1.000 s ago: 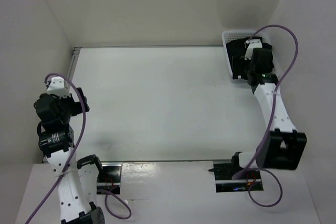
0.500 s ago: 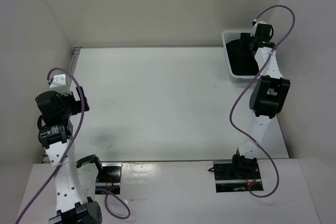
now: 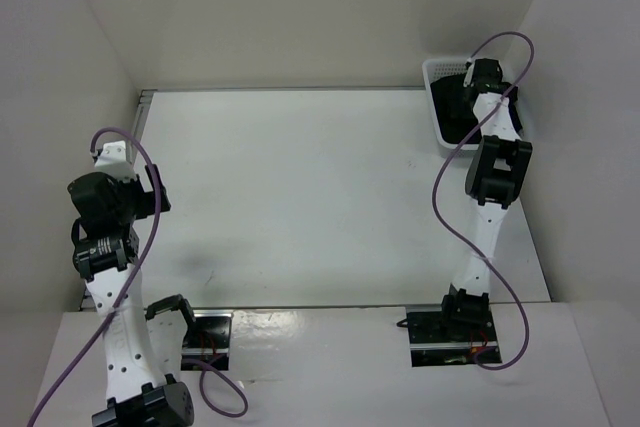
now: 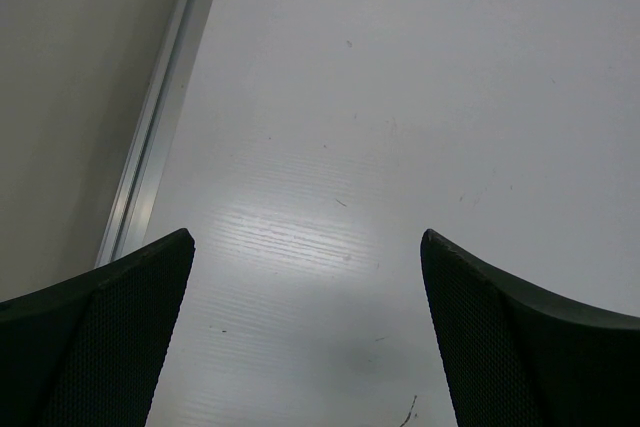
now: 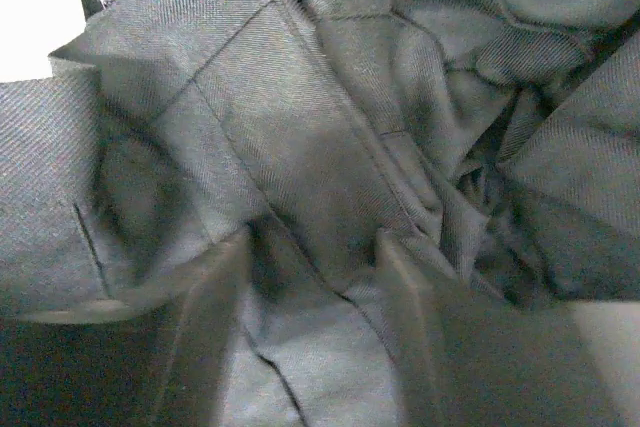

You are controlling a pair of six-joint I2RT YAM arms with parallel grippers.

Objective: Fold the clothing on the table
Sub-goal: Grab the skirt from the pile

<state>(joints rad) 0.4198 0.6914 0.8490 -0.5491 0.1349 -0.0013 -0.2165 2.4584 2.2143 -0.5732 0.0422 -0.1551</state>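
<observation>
Plain off-white back wall (image 3: pixel 330 17), left wall (image 3: pixel 50 87) and right wall (image 3: pixel 590 97) stand unmarked on three sides; lighting is even, shadows soft.

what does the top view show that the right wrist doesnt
Only top: the table, the basket at its far right corner, the left arm. Only right wrist: the skirt's creases and seams close up, the right gripper's fingers either side of a fold. Both: the black skirt.

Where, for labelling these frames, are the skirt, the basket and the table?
skirt (image 5: pixel 300 117), right wrist view, creased fabric.
basket (image 3: pixel 430 72), top view, far left corner.
table (image 3: pixel 300 197), top view, bare centre.
</observation>
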